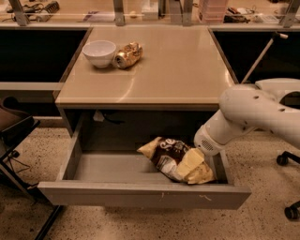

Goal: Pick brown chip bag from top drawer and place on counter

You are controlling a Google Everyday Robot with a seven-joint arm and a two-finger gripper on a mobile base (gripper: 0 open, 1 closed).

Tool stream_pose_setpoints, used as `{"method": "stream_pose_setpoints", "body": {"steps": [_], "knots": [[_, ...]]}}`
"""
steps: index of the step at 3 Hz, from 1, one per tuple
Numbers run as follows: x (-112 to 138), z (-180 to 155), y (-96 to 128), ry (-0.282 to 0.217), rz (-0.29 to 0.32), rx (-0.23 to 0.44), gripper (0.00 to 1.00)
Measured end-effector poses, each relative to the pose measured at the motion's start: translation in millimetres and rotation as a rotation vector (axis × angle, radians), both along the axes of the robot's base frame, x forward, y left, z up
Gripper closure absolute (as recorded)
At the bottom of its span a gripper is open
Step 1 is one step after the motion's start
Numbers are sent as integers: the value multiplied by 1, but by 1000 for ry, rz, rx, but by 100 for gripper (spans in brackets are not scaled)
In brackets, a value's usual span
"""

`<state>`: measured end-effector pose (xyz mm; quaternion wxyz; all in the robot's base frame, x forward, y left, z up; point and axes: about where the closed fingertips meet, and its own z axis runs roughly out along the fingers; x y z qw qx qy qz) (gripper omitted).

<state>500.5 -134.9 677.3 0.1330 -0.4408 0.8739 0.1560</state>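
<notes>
You are looking at the drawer (140,194) pulled wide open across the lower middle of the frame, its flat grey front panel nearest you. The brown chip bag (169,153) lies inside it, in the right half, crumpled and tilted, with one yellow end pointing toward the middle of the drawer and the other near the right wall. Your claw (189,163) is down in the drawer's right part, resting against the upper right side of the bag, and from this angle you cannot tell whether it is open or closed on the foil. The white arm (255,112) comes in from the right edge of the frame and bends down over the drawer's right corner. Above the drawer, the counter (183,70) fills the middle of the frame, glossy and beige. In its upper left corner sits a white bowl (99,51), and a crushed golden can (128,55) lies on its side just beside the bowl, to the right. A cluttered shelf (70,10) with metal posts runs along the top edge. A dark chair (14,129) shows at the left edge, and black caster wheels (282,159) stand on the speckled floor at the right.
</notes>
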Motion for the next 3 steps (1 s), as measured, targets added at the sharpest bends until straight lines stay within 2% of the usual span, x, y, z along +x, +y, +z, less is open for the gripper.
{"method": "stream_pose_setpoints", "body": {"steps": [1, 2, 3], "knots": [[-7, -28, 3, 34, -7, -4, 0], [-8, -31, 3, 37, -8, -5, 0], [-8, -31, 3, 37, -8, -5, 17]]}}
